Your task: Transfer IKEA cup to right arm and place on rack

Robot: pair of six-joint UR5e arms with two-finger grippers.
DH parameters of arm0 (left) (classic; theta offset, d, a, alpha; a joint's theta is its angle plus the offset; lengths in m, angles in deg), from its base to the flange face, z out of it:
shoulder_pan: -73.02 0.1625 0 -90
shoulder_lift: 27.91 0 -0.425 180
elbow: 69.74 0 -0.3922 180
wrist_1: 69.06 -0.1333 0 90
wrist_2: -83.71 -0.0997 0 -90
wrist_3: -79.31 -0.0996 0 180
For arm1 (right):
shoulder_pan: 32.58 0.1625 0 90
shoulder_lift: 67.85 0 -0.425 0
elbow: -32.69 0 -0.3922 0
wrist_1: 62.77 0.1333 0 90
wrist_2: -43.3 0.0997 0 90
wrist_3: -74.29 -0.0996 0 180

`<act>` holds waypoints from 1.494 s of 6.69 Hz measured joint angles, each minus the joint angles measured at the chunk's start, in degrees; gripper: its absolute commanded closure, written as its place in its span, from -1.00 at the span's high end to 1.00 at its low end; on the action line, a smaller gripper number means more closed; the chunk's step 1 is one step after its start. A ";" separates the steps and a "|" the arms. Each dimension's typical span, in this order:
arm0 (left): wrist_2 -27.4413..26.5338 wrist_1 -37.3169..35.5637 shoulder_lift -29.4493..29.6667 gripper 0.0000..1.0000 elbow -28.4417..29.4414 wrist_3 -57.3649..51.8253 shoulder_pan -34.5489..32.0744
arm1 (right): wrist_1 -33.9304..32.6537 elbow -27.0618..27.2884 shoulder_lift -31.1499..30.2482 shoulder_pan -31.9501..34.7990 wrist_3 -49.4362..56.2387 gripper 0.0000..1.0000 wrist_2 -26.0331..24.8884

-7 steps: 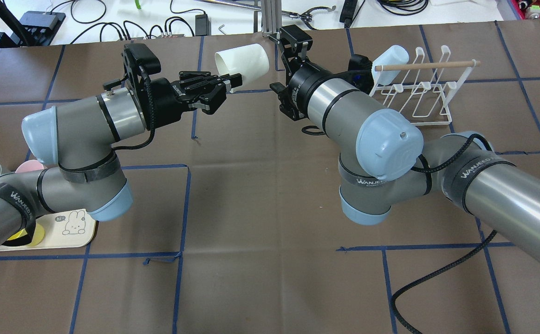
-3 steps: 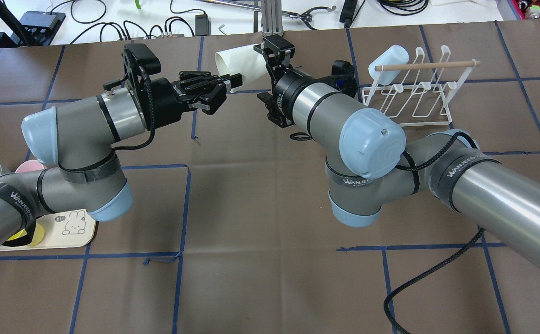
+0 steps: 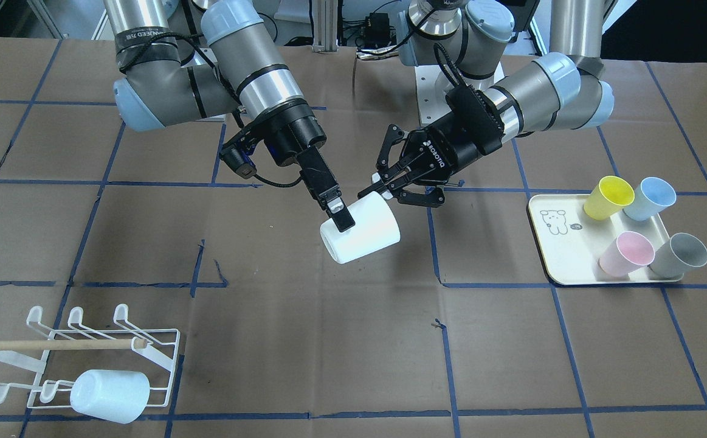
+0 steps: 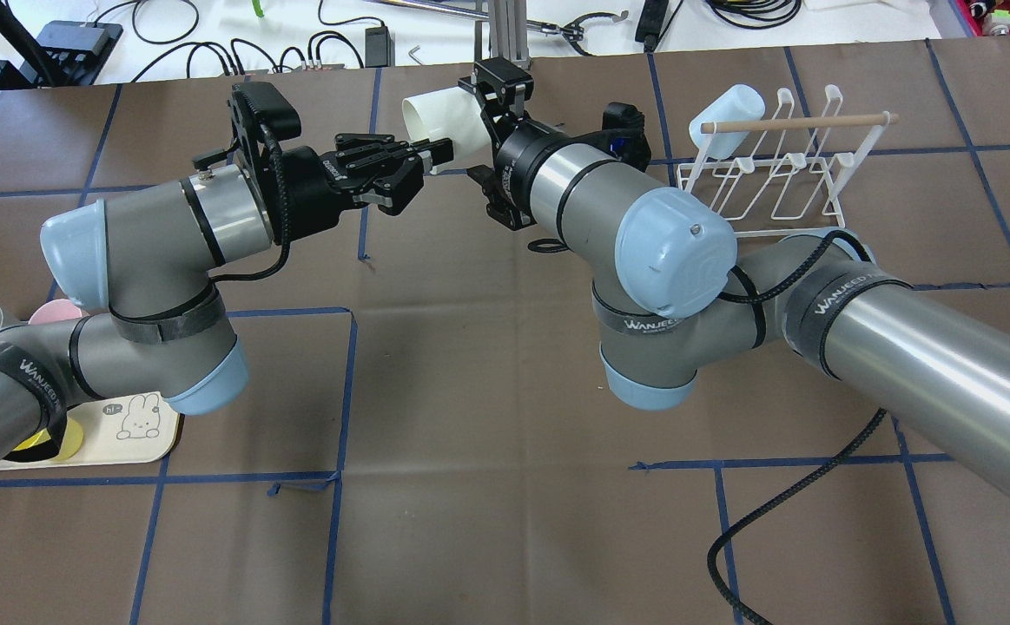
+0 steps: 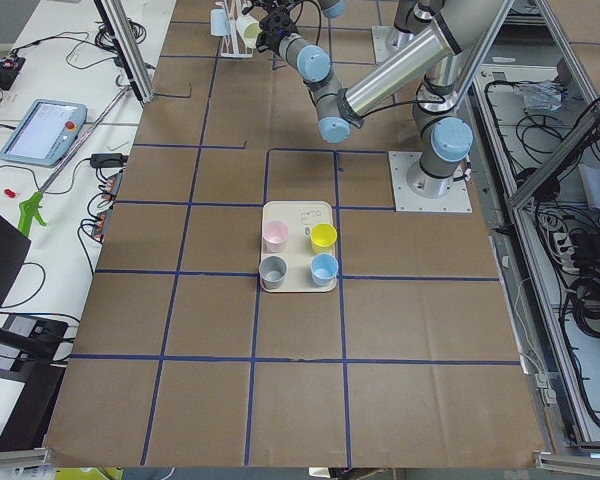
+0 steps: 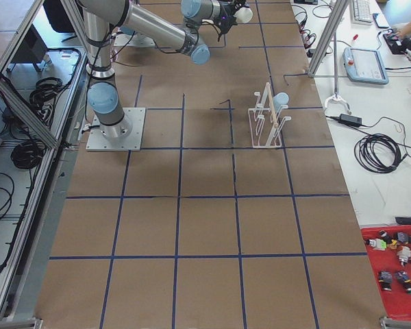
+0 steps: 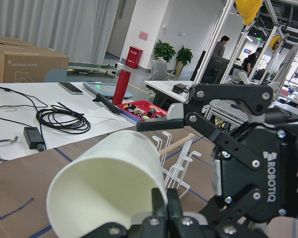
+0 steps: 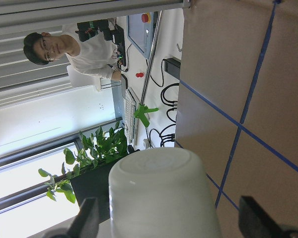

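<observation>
The white IKEA cup point(image 3: 362, 234) hangs on its side above the table. My left gripper point(image 3: 379, 192) is shut on the cup's rim wall; this also shows in the overhead view point(image 4: 435, 154) and the left wrist view point(image 7: 161, 210). My right gripper point(image 3: 341, 222) is open at the cup's base end, with one finger on each side of the cup. The right wrist view shows the cup's base point(image 8: 159, 193) between the two fingers point(image 8: 87, 218). I cannot tell whether the fingers touch the cup. The white wire rack point(image 3: 86, 347) stands at the table's right end point(image 4: 774, 174).
A pale cup point(image 3: 110, 395) hangs on one prong of the rack. A cream tray point(image 3: 563, 255) on my left side holds yellow, blue, pink and grey cups. Cables and tools lie beyond the table's far edge point(image 4: 209, 43).
My right arm has moved left toward the held cup, and its open fingers now straddle the cup's base. The left arm and the cup have stayed still.
</observation>
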 measured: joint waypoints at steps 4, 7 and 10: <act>0.00 0.00 -0.06 -0.74 -0.01 0.02 0.00 | 0.26 -2.60 2.18 0.23 5.42 0.99 0.09; 0.00 0.00 -0.09 -0.74 0.04 0.07 0.00 | 0.87 -3.48 2.93 0.17 5.58 0.72 0.09; 0.00 0.00 -0.09 -0.56 0.11 0.03 0.00 | 1.20 -3.52 2.81 0.13 5.50 0.20 0.09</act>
